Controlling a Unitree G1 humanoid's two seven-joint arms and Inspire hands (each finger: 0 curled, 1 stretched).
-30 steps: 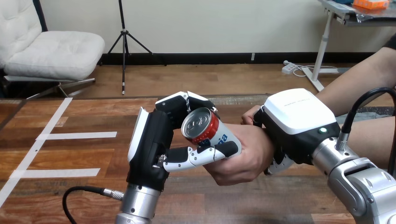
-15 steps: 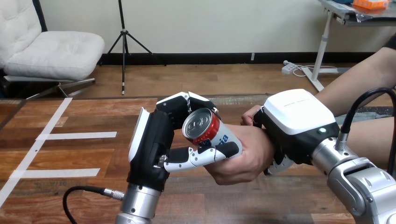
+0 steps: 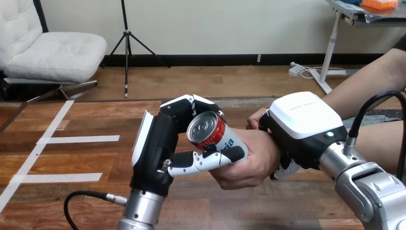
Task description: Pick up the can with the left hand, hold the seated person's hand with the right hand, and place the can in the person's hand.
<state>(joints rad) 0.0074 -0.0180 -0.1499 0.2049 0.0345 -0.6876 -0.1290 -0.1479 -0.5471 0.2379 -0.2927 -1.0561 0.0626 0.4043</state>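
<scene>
Red can (image 3: 207,130), wrapped by the left hand's (image 3: 157,146) curled fingers, touches the person's hand (image 3: 249,165), whose wrist (image 3: 274,151) the right hand (image 3: 306,124) clasps to steady it.

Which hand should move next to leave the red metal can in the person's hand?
Left, probably: the left hand is curled round the red metal can, its lower end in the person's hand. The right hand clamps the wrist.
</scene>
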